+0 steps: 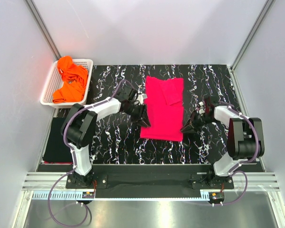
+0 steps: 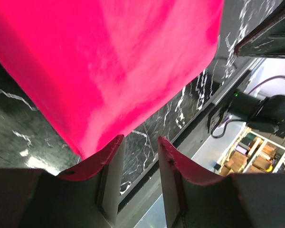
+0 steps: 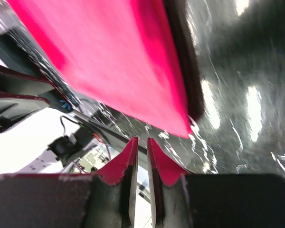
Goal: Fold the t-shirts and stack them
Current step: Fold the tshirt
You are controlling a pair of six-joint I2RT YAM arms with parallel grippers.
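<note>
Flanking pink t-shirt [image 1: 162,110] | left pincer [image 2: 138,142] parted, empty | right pincer [image 3: 141,142] near-closed, empty

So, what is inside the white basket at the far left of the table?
The white basket holds crumpled orange t-shirts. How many there are cannot be told, since they lie bunched together, and they cover most of the basket's floor, so anything beneath them is hidden.

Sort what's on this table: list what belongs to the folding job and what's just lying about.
Job:
pink t-shirt, flat on the mat
orange t-shirts, in the basket
black t-shirt, folded, left edge

Lying about:
white basket
black veined mat
</note>
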